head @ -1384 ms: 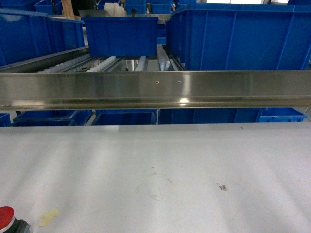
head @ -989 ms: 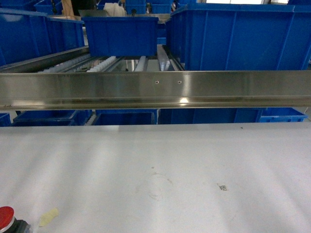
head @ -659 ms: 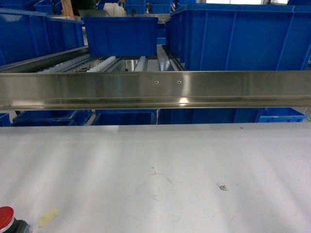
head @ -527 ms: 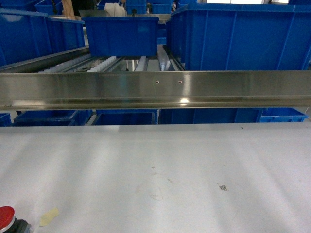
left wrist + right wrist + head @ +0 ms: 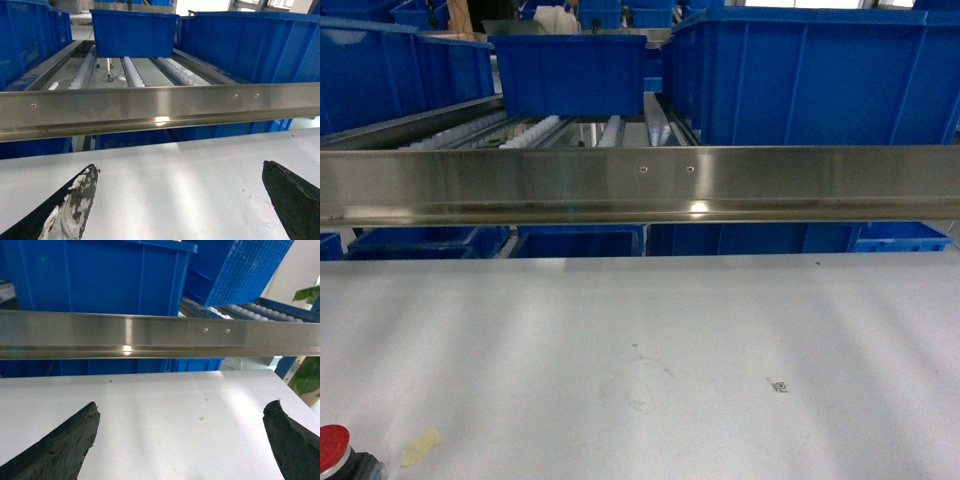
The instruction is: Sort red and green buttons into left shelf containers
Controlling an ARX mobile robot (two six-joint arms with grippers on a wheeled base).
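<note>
- Red button [image 5: 333, 447] sits at the table's [image 5: 650, 330] near left corner, just beside a yellowish tape scrap [image 5: 420, 446]; no green one visible.
- Left gripper [image 5: 180, 200] spread wide, holding nothing; right gripper [image 5: 182, 440] likewise wide and bare.
- Looks like the pick hasn't started: next, the left arm should reach that corner.
- Blue bins [image 5: 570, 72] wait on the shelf beyond the steel rail [image 5: 640, 183].

button [image 5: 332, 446]: on tabletop [image 5: 650, 340], near left corner
tape scrap [image 5: 420, 446]: just right of button
bins [image 5: 570, 72]: behind rail [image 5: 640, 185]
</note>
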